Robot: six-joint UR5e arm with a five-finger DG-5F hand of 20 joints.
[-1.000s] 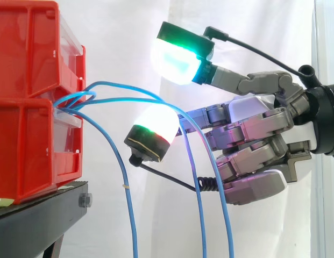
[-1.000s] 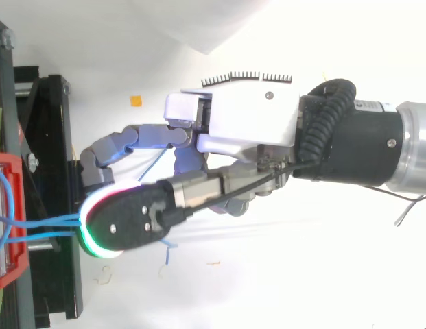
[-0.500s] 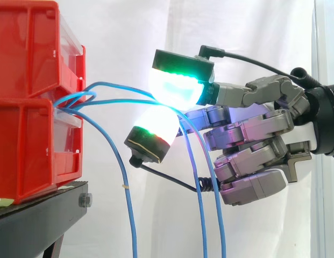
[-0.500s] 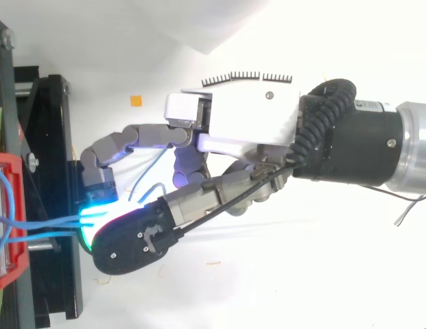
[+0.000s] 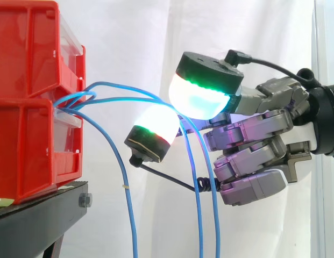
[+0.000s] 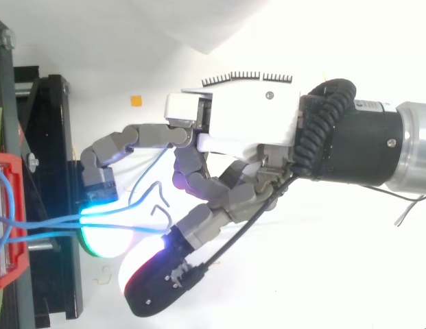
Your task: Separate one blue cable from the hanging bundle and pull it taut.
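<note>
Blue cables [image 5: 124, 186] arc out of stacked red bins [image 5: 27, 97] on a black surface [image 5: 32, 220] and hang down before a white curtain [image 5: 129, 43]. Half a second ago the hand's [image 5: 253, 156] thumb pad [image 6: 158, 288] was above them. It has now swung aside, so the hand is open, gripping nothing. From above, the cables cross the other glowing pad [image 6: 103, 236], apart from the thumb pad. Side-on, the two pads seem to overlap.
</note>
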